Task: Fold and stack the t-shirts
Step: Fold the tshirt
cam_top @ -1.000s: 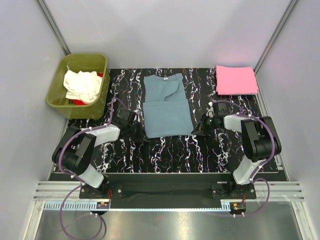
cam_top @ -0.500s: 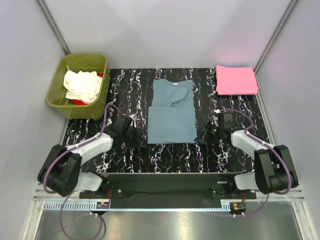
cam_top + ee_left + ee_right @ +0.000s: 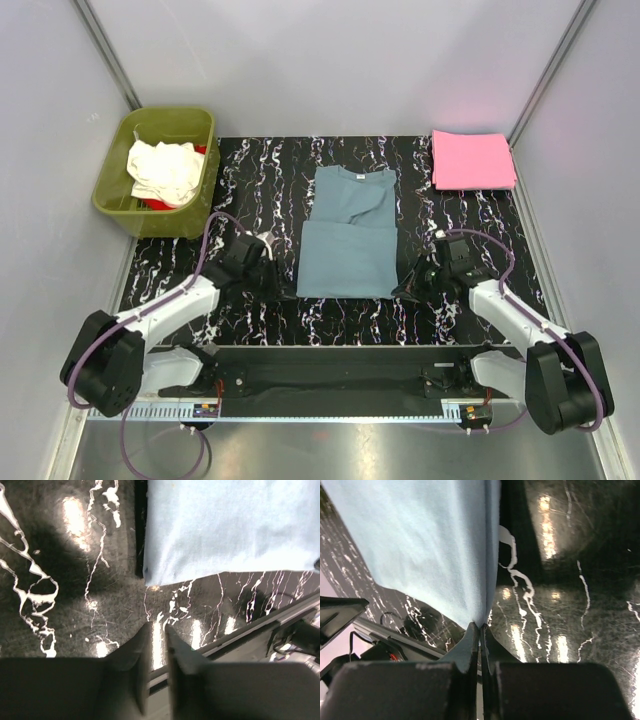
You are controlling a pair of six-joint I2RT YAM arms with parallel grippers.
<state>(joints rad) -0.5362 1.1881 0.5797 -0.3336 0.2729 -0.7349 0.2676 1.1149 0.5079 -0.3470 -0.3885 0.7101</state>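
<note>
The blue-grey t-shirt (image 3: 347,235) lies partly folded in the middle of the black marbled table, collar away from the arms. My left gripper (image 3: 278,283) sits just off its near-left corner. In the left wrist view, the left gripper (image 3: 157,630) stands slightly open with nothing between its fingers, and the shirt's corner (image 3: 152,577) lies a little ahead. My right gripper (image 3: 481,627) is shut on the shirt's near-right corner (image 3: 479,615). A folded pink t-shirt (image 3: 472,160) lies at the back right. A cream-white t-shirt (image 3: 163,170) and a red one (image 3: 150,204) are in the tub.
The olive-green tub (image 3: 200,125) stands at the back left, on the table's corner. The table's near edge and a metal rail (image 3: 260,625) run close behind both grippers. White walls enclose the table's left, back and right sides.
Both arms have drawn the blue-grey shirt toward the near edge and slightly right. The left gripper has let go of its corner and parted a little; the right still grips.
</note>
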